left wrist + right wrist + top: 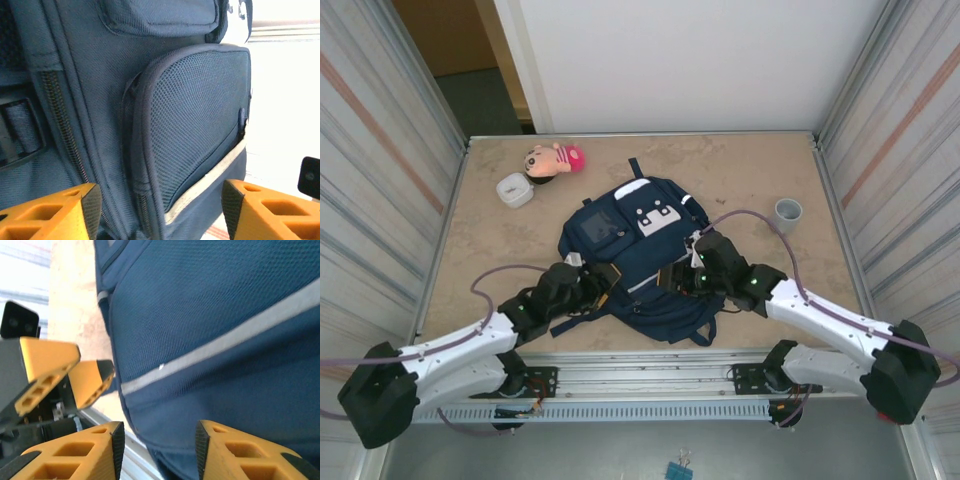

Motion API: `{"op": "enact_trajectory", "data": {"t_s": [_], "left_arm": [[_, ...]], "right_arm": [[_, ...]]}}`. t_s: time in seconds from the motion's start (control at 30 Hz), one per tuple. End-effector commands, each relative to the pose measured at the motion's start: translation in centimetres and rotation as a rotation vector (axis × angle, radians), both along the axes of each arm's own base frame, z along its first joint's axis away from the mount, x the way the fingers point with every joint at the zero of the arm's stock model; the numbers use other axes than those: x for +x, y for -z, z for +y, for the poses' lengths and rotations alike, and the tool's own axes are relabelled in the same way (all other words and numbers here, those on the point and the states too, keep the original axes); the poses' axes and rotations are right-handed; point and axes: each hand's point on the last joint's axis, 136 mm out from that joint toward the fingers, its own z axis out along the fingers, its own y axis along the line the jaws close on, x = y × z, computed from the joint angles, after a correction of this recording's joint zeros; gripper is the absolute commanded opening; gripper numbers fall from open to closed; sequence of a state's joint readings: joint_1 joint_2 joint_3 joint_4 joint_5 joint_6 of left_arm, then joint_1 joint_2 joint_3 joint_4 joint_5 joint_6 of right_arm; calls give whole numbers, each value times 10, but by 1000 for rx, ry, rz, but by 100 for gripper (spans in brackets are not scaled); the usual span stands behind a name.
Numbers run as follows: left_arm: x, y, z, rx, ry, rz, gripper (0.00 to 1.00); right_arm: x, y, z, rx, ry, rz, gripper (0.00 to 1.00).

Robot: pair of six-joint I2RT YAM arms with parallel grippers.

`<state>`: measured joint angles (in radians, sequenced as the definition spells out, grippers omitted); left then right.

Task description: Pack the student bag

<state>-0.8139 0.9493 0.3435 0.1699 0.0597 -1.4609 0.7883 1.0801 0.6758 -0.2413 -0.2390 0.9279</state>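
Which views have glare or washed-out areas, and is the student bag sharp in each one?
Top external: even light, soft shadows, the student bag sharp. Left wrist: its mesh pocket in focus, the background at the right washed out to white. Right wrist: the fabric is clear; the table at the upper left is pale with glare.

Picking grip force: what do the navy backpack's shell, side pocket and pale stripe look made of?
Navy-blue fabric backpack shell: woven synthetic, likely nylon, matte; fine weave grain. Rounded side pocket: open mesh; visible holes. Pale stripe: webbing or reflective tape, unclear.
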Motion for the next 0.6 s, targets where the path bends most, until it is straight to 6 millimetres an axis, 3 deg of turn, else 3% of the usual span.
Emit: {"op": "enact_trajectory", "data": {"t_s": [0.0,0.17,0.3,0.4,0.57], "left_arm": [[5,-13,-14,-92,6,-5,66],[8,-5,-21,-100,2,20,62],[13,1,-23,-105,-15,35,51],[16,-3,-29,-129,-14,33,35],[14,-5,-36,-144,-42,49,0]], "right_arm": [[10,-1,5,53,22,14,41],[15,1,4,57,26,20,40],[16,3,0,49,29,19,40],[16,3,-6,31,30,12,39],[2,-19,-19,-94,51,-116,44]]}}
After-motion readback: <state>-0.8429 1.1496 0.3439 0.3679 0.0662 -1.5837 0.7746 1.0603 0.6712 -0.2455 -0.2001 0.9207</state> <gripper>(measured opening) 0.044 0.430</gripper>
